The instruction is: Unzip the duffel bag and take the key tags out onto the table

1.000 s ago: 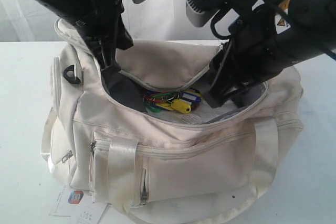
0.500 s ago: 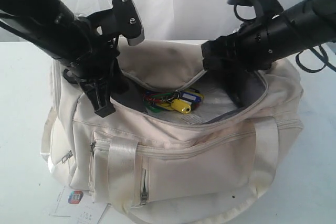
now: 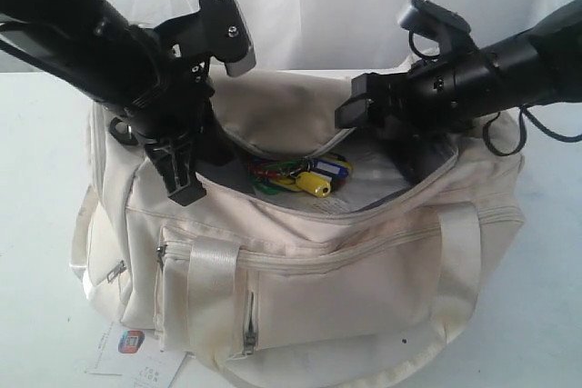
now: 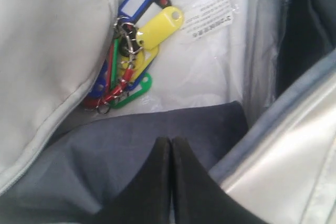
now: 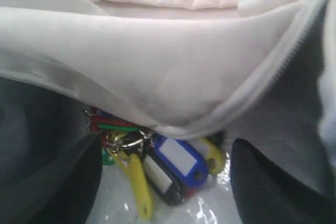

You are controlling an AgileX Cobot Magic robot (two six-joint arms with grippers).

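Duffel bag (image 3: 318, 288), cream-white and soft, sits on a white tabletop (image 3: 36, 224) with its top zip open and the dark grey lining showing. Key tags (image 3: 305, 174) lie inside the opening, toward 12 o'clock from the bag's middle, as a bunch of blue, yellow, green, red and black plastic on metal rings. They rest on a clear plastic sheet (image 4: 210, 66) with small print. The limp top flap (image 3: 282, 115) covers the bunch's 12 o'clock edge.

The left claw (image 4: 171, 145) has its two black fingers pressed together on nothing. It hovers over the grey lining at about 9 o'clock from the tags. The right claw (image 5: 168, 145) reaches in from 3 o'clock with its fingers spread wide, the tags lying between and beyond them, not yet touched.

The tags look light, hard and slick, and would likely swing loose on their rings once lifted. The yellow tag (image 4: 160, 27) pokes clear of the flap and seems the easiest hold. The sagging fabric may snag the rings as they rise.
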